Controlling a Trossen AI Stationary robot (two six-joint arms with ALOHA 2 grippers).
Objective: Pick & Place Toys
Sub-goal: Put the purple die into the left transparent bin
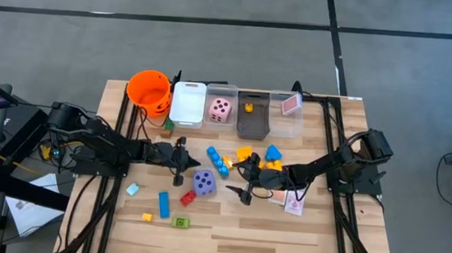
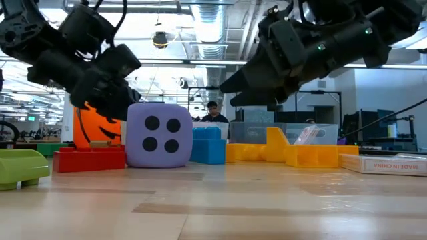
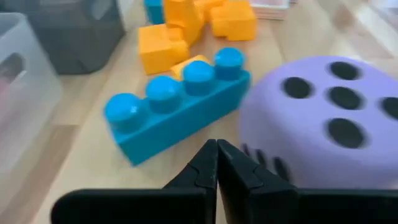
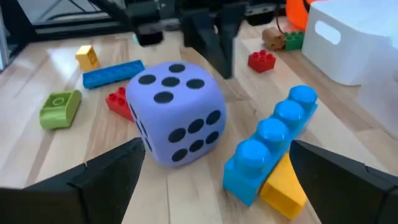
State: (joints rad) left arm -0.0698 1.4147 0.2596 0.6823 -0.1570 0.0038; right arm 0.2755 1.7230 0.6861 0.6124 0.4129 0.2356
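A purple dotted die [image 1: 204, 182] sits on the wooden table among loose blocks. Beside it lie a long blue block [image 1: 219, 162] and yellow blocks [image 1: 245, 153]. My left gripper [image 1: 182, 162] is shut, just left of the die, with its tips near the die [image 3: 323, 118] and the blue block [image 3: 177, 106]. My right gripper [image 1: 243, 183] stands open on the die's right. In its wrist view the die [image 4: 177, 112] and the blue block [image 4: 273, 143] lie ahead of its spread fingers. A pink die [image 1: 221, 109] rests in a clear bin.
An orange bucket [image 1: 150, 89], a white bin [image 1: 188, 104], a grey bin [image 1: 252, 122] and a clear bin [image 1: 288, 115] line the far edge. Red [image 1: 187, 196], blue [image 1: 163, 203], green [image 1: 181, 222] and yellow [image 1: 147, 216] blocks lie near the front. Pink-white cards [image 1: 292, 201] lie under the right arm.
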